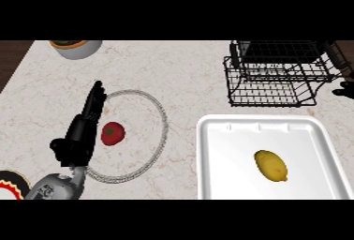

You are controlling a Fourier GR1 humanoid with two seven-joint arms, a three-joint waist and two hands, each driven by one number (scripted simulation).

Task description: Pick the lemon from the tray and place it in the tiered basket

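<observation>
On the white tray point(214, 140) at the surface's near right, we find the lemon point(270, 165) untouched. Left hand point(86, 124) is released, fingers straight; right hand barely visible, state undeterminable. Tiered basket point(273, 77) holds nothing; whole task remains.

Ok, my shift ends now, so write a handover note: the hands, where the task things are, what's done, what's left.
Left robot hand: open, fingers straight, over the round plate beside a tomato, holding nothing.
Right robot hand: barely visible at the right edge near the basket; fingers unclear.
Lemon: lying in the white tray, untouched.
Tiered basket: behind the tray, nothing visible in it.
Done: nothing yet. Left: grasp the lemon, move it into the basket.
</observation>
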